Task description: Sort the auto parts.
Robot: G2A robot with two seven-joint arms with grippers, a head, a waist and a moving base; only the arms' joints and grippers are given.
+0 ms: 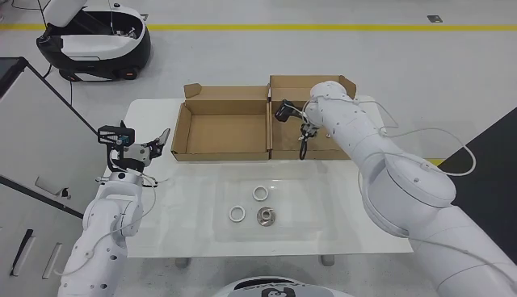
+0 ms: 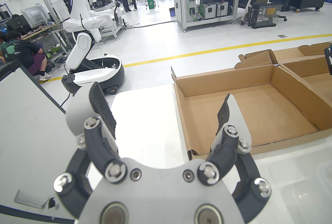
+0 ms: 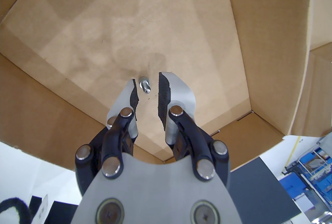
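Right wrist view: hand within walled box

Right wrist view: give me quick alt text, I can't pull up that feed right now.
The right claw hangs open above the floor of a cardboard box, and a small metal bolt shows in the gap between its fingertips, touched by neither. The box's brown walls rise on all sides around it.
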